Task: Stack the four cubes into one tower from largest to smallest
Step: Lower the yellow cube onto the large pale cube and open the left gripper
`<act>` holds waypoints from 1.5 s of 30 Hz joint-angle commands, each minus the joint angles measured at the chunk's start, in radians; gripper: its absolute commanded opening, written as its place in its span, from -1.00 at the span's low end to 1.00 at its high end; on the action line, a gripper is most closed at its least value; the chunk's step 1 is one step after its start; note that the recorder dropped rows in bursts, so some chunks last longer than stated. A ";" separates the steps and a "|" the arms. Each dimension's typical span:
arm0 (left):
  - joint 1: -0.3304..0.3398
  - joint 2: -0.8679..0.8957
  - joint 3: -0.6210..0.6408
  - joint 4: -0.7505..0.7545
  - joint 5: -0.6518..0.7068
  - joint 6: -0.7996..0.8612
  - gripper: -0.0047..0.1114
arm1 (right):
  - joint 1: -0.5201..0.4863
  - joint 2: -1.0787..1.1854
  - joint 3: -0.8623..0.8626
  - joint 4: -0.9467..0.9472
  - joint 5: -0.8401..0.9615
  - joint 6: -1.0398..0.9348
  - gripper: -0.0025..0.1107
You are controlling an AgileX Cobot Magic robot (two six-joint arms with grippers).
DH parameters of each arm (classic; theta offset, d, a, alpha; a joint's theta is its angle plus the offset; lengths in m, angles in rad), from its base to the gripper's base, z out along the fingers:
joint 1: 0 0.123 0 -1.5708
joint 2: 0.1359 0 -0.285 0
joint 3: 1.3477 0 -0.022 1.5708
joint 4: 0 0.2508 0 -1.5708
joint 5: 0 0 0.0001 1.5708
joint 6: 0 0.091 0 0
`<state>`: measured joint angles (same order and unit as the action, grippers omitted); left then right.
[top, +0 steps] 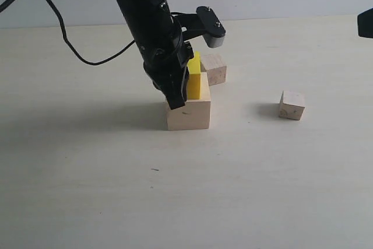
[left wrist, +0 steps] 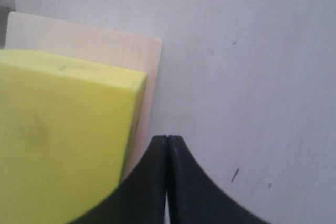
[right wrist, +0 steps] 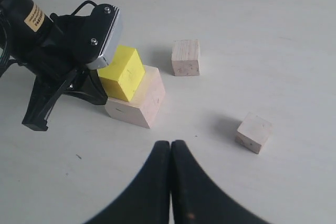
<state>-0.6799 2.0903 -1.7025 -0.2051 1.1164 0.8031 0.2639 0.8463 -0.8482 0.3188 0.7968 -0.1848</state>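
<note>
While yellow cube (top: 194, 80) sits on large pale wood cube (top: 189, 115), your left gripper (top: 175, 102) has its fingers pressed together, empty, tips just beside yellow cube. Your right gripper (right wrist: 170, 145): likewise pressed together, holding nothing, well apart from stack. Small wood cube (top: 214, 68) near stack, behind it in exterior view. Smallest wood cube (top: 291, 105) alone, off right on table (top: 87, 190).

Overall level: bright, even, diffuse light is recorded in all three views.
Shadows, exterior view: a broad soft-edged shadow is cast on the table (top: 87, 115) left of the large wood cube (top: 189, 115); a fainter one is seen left of the smallest wood cube (top: 291, 105).
Focus, left wrist view: the yellow cube (left wrist: 58, 129) is rendered blurred at close range.
Colour, left wrist view: the table is shown with a cool grey cast.
Focus, right wrist view: cube edges are rendered sharp.
</note>
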 commanded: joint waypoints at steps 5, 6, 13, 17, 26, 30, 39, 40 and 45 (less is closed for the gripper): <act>-0.007 -0.001 0.002 0.020 -0.005 -0.015 -0.92 | 0.003 -0.002 0.003 -0.007 -0.013 0.002 -0.96; -0.007 -0.001 0.002 0.009 -0.003 -0.015 -0.92 | 0.003 -0.002 0.003 -0.007 -0.013 0.002 -0.96; -0.007 -0.001 0.002 -0.103 0.026 0.012 -0.92 | 0.003 -0.002 0.003 -0.007 -0.013 0.002 -0.96; -0.007 -0.001 0.002 -0.123 0.013 0.025 -0.92 | 0.003 -0.002 0.003 -0.007 -0.013 0.002 -0.96; -0.007 -0.001 0.002 -0.123 -0.059 0.027 -0.92 | 0.003 -0.002 0.003 -0.007 -0.013 0.002 -0.96; -0.007 -0.001 0.002 -0.123 -0.080 0.027 -0.92 | 0.003 -0.002 0.003 -0.007 -0.010 0.002 -0.96; -0.007 -0.001 0.002 -0.121 -0.109 0.023 -0.92 | 0.003 -0.002 0.003 -0.007 -0.010 0.002 -0.96; -0.007 -0.001 0.002 -0.121 -0.111 0.023 -0.92 | 0.003 -0.002 0.003 -0.007 -0.010 0.002 -0.96; -0.007 -0.001 0.002 -0.121 -0.111 0.023 -0.92 | 0.003 -0.002 0.003 -0.007 -0.010 0.002 -0.96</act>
<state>-0.6799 2.0911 -1.7025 -0.3125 1.0126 0.8282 0.2639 0.8463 -0.8482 0.3188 0.7968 -0.1848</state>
